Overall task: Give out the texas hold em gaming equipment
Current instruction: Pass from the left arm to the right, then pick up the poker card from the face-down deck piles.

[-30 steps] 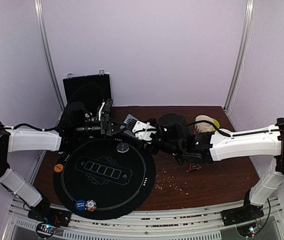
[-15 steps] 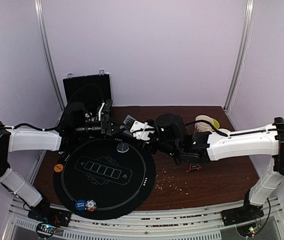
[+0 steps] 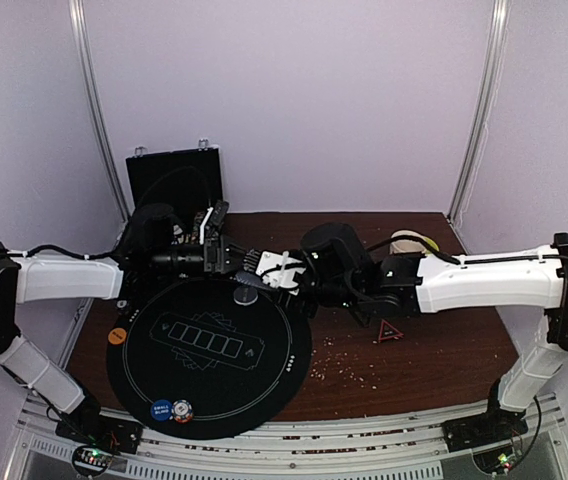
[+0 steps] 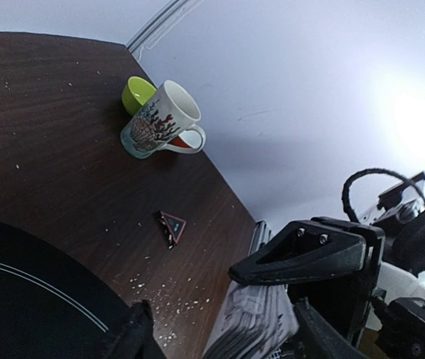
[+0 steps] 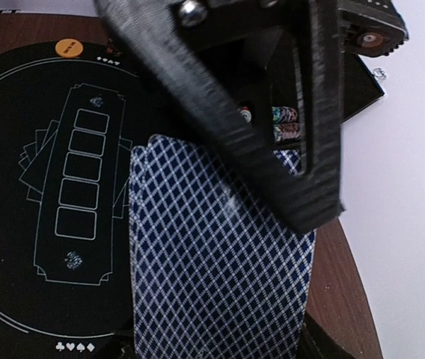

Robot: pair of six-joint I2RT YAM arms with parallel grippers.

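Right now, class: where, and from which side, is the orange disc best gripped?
Probably by its rim, from straight above: the orange disc lies flat at the left edge of the black mat, so only its opposite edges offer a pinch.

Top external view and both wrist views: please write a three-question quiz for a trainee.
1. True or false: the white patterned mug stands on the round black mat.
2. The blue round disc at the mat's near edge lies beside a disc of which colour? A green, B red-white, C yellow.
3. Which gripper's jaws hold the deck of blue-backed playing cards?
Key: 1 false, on the brown wooden table. 2 B, the red-white disc. 3 the right gripper; the left gripper has open jaws.
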